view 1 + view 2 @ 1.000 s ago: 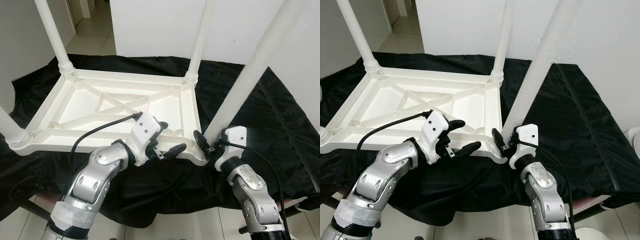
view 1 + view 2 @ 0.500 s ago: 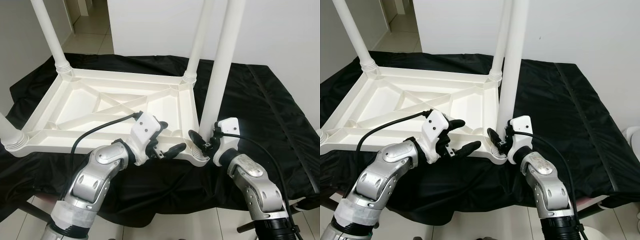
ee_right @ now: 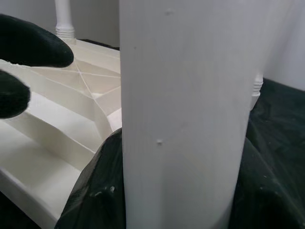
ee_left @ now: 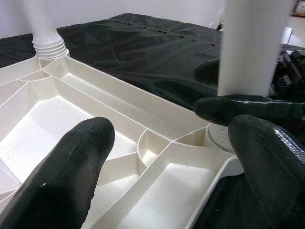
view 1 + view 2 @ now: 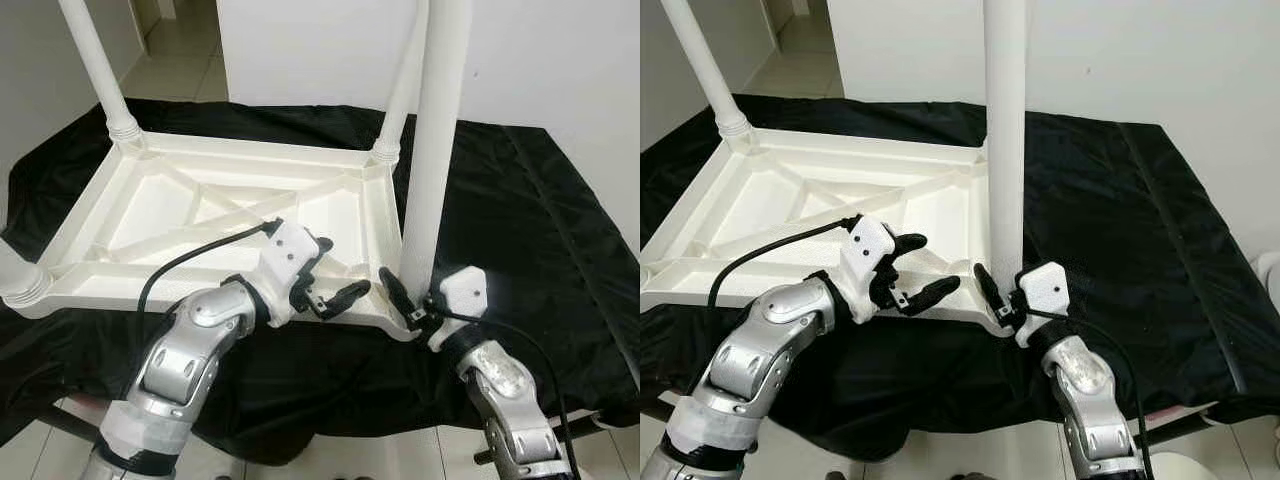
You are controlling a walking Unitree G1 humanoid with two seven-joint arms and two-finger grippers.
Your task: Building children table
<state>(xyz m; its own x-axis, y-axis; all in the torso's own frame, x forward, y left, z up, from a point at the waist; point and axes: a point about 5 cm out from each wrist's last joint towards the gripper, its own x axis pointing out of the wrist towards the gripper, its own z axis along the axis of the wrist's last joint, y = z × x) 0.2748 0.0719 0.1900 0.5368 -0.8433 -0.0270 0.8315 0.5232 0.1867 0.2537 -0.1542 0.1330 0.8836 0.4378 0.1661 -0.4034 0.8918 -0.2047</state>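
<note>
I see the white children's table top (image 5: 220, 215) lying upside down on a desk (image 5: 560, 230) draped in black cloth, its ribbed underside facing up. Legs stand upright in the far corners: one leg (image 5: 95, 65) at about 11 o'clock and another leg (image 5: 405, 95) at about 1 o'clock, mostly hidden behind the near one. At about 9 o'clock a third leg base (image 5: 22, 280) sits in the near-left corner.

My right pincer (image 5: 408, 300) is at about 5 o'clock, at the near-right corner of the top. Its black fingers (image 5: 985, 285) are clamped on the foot of the fourth leg (image 5: 435, 140), which stands upright over the corner socket. Whether that leg is fully seated I cannot say, since the fingers cover the joint.

My left pincer (image 5: 335, 272) sits just left of that, at about 6 o'clock, over the near rim of the top. Its two fingers (image 4: 71, 167) are spread apart and hold nothing; one fingertip rests near the rim, pointing toward the right pincer.
</note>
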